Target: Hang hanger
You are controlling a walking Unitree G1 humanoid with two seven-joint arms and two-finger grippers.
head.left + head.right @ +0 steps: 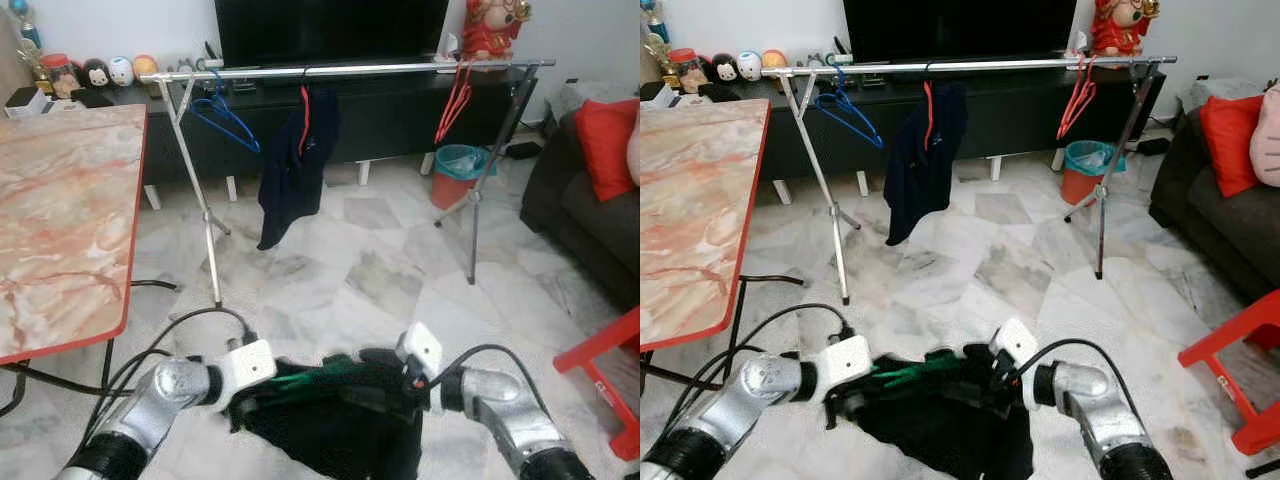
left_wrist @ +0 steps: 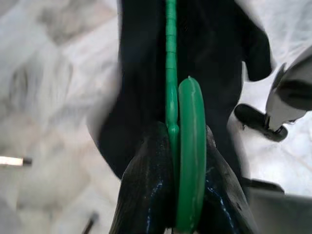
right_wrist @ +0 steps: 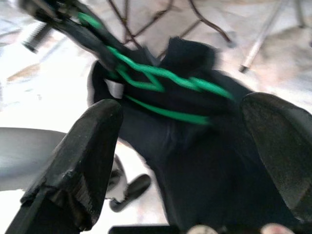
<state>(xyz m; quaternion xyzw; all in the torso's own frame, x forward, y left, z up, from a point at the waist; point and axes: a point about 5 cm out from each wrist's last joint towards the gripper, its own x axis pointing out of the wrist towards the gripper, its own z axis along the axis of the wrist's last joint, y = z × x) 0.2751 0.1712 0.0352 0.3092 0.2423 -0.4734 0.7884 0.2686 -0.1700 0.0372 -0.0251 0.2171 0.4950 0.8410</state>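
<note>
A green hanger [image 1: 300,385] carrying a black garment [image 1: 340,435] is held low over the floor, between my two arms. My left gripper [image 2: 181,129] is shut on the hanger's green plastic, which runs straight out between its fingers. My right gripper [image 3: 187,105] is open, its two fingers spread wide on either side of the garment's top, just right of the hanger [image 3: 161,78]. Ahead stands a silver clothes rail [image 1: 350,70] on folding legs, a few steps away across the floor.
On the rail hang a blue hanger [image 1: 225,115], a dark garment on a red hanger [image 1: 295,165] and bare red hangers [image 1: 455,100]. A marble-topped table [image 1: 60,220] stands at left, a dark sofa [image 1: 590,210] and red stool [image 1: 610,380] at right, an orange bin [image 1: 458,175] behind the rail.
</note>
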